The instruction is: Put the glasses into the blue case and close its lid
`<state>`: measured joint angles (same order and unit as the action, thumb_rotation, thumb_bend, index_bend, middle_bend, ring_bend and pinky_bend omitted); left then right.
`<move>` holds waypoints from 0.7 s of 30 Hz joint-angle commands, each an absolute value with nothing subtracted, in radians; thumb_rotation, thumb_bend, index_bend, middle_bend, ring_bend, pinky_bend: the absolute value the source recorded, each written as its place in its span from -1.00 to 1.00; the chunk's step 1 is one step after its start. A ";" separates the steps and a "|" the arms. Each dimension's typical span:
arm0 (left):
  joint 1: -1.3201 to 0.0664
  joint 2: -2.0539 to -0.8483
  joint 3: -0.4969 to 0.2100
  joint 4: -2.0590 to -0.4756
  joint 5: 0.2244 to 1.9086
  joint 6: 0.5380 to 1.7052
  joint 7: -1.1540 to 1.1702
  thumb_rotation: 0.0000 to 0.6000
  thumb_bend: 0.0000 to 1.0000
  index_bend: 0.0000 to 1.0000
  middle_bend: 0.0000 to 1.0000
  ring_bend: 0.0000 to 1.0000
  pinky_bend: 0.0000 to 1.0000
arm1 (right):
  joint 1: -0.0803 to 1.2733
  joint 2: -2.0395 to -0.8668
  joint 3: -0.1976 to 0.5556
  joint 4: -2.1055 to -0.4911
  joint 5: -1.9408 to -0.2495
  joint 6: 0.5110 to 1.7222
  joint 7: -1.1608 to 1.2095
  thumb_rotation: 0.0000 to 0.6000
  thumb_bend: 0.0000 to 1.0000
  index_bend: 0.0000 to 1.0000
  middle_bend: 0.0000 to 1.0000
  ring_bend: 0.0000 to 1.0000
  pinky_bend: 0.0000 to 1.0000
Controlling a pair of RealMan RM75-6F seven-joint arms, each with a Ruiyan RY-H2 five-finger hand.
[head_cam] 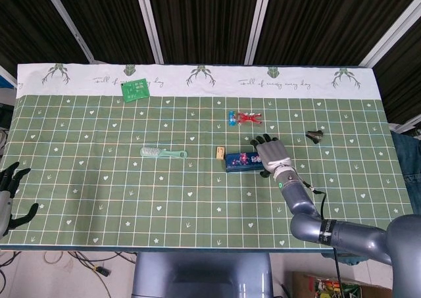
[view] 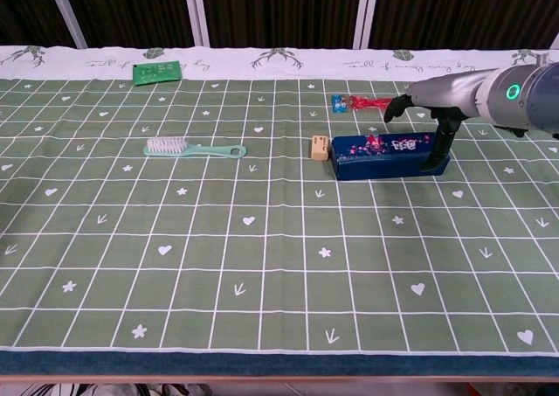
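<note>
The blue case [head_cam: 242, 160] [view: 389, 156] lies near the table's middle right, its lid down and a red-and-white pattern on top. No glasses show anywhere outside it. My right hand [head_cam: 271, 154] [view: 439, 114] hovers at the case's right end, fingers spread and holding nothing. In the chest view one finger reaches down beside that end of the case; I cannot tell if it touches. My left hand [head_cam: 9, 194] hangs off the table's left edge, fingers apart and empty.
A mint brush [head_cam: 163, 153] [view: 194, 149] lies left of the case, a small tan block [head_cam: 221, 153] [view: 320, 148] just beside it. A red-and-blue toy [head_cam: 245, 118] [view: 362, 104] sits behind the case. A black clip [head_cam: 314, 136] lies right, a green card [head_cam: 135, 89] far back.
</note>
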<state>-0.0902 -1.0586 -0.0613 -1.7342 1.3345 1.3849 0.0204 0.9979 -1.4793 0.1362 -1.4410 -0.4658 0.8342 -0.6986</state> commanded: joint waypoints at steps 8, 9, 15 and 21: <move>-0.092 -1.055 -0.062 -1.736 1.332 1.381 0.018 1.00 -0.35 -0.73 -1.00 -1.00 -1.00 | 1.009 -1.518 0.129 -1.394 -0.459 0.843 -0.691 1.00 -0.29 -0.34 -0.51 -0.83 -0.63; -0.092 -1.055 -0.061 -1.736 1.332 1.380 0.018 1.00 -0.35 -0.73 -1.00 -1.00 -1.00 | 1.010 -1.520 0.130 -1.394 -0.459 0.846 -0.690 1.00 -0.26 -0.31 -0.49 -0.82 -0.63; -0.092 -1.054 -0.060 -1.737 1.333 1.379 0.017 1.00 -0.35 -0.73 -1.00 -1.00 -1.00 | 1.012 -1.524 0.128 -1.393 -0.451 0.859 -0.692 1.00 -0.19 -0.20 -0.42 -0.77 -0.63; -0.092 -1.053 -0.059 -1.738 1.331 1.377 0.017 1.00 -0.35 -0.73 -1.00 -1.00 -1.00 | 1.014 -1.519 0.121 -1.399 -0.440 0.859 -0.700 1.00 -0.19 -0.21 -0.53 -0.78 -0.63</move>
